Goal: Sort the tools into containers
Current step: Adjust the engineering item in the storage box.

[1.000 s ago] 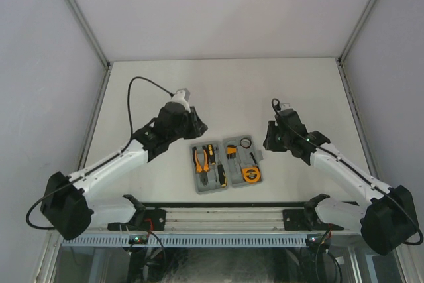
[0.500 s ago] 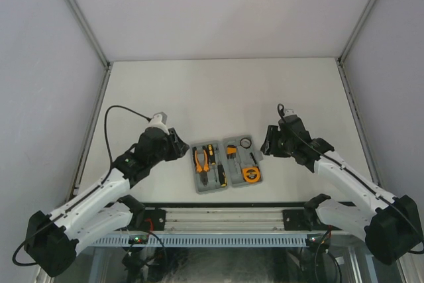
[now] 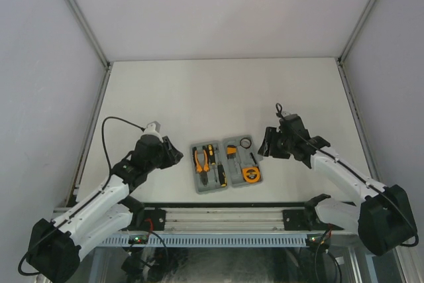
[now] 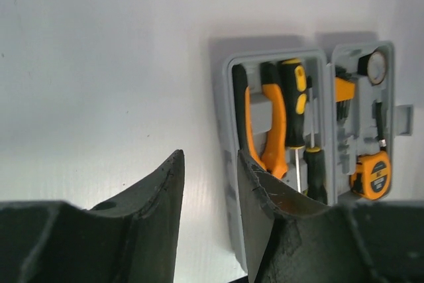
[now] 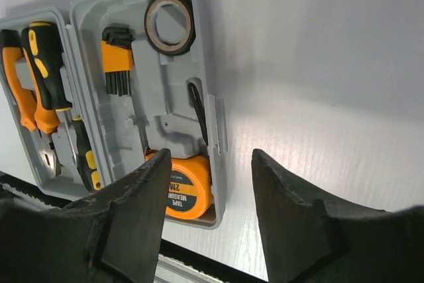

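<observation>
1. The left tool [image 4: 209,158] stands moderately wide with nothing between its fingers. It hangs over bare surface [image 3: 218,91] just left of the grey tool case [image 4: 228,97], not touching it.
2. The right tool [image 5: 211,157] is also spread and empty. It sits off the case's right edge, by the latch side.
3. In the overhead view, the left arm has drawn back over the last second. It was up by the case's far-left corner and is now lower and nearer its own base. The right arm has barely shifted and has only settled a little closer to the case's right side.
4. The case lies open and flat near the front edge of the surface, between the two arms.
   - Its left half holds the orange-handled pliers [image 4: 271,124] and the two yellow-and-black screwdrivers [image 4: 295,91].
   - Its right half holds the hex-key set [image 5: 116,57], a round ring [image 5: 169,23] and the orange tape measure [image 5: 185,190].
5. Each item appears seated in its own moulded recess, and I see nothing loose on the surface.
6. Judgement: with both tools empty and the left one backing off, the sorting looks finished or nearly so. At most, a tool might need pressing down more firmly.
</observation>
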You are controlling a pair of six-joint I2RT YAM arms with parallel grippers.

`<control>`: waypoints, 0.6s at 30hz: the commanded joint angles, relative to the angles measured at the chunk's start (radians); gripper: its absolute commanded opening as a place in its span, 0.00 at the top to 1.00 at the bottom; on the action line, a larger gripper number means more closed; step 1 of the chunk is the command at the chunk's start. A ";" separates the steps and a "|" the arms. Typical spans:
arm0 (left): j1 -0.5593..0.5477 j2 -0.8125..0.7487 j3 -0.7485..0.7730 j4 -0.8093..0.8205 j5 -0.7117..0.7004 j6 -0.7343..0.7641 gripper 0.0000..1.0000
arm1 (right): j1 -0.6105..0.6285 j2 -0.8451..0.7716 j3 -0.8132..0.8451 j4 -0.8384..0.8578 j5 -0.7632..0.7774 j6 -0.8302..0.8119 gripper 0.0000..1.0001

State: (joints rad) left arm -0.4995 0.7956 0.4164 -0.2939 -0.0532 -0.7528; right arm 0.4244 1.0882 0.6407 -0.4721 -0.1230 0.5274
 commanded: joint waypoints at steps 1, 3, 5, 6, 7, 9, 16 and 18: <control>0.009 -0.009 -0.066 0.045 0.027 -0.017 0.59 | -0.022 0.038 -0.015 0.093 -0.093 -0.034 0.50; 0.009 -0.008 -0.087 0.057 0.029 -0.023 0.59 | -0.039 0.060 -0.022 0.114 -0.122 -0.040 0.53; 0.009 -0.006 -0.106 0.079 0.039 -0.036 0.59 | -0.063 0.086 -0.025 0.139 -0.164 -0.049 0.58; 0.009 -0.003 -0.113 0.086 0.043 -0.040 0.59 | -0.074 0.100 -0.026 0.151 -0.184 -0.051 0.60; 0.009 0.001 -0.117 0.091 0.047 -0.043 0.59 | -0.082 0.113 -0.026 0.160 -0.198 -0.052 0.61; 0.009 0.007 -0.121 0.096 0.046 -0.047 0.59 | -0.090 0.138 -0.026 0.172 -0.205 -0.056 0.62; 0.009 0.013 -0.129 0.109 0.041 -0.051 0.59 | -0.100 0.207 -0.026 0.197 -0.202 -0.077 0.69; 0.009 0.021 -0.131 0.113 0.040 -0.051 0.59 | -0.099 0.220 -0.029 0.210 -0.194 -0.079 0.71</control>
State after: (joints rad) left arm -0.4984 0.8055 0.3065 -0.2333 -0.0212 -0.7864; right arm 0.3332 1.2900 0.6132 -0.3290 -0.3096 0.4770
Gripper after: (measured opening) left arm 0.412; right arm 0.309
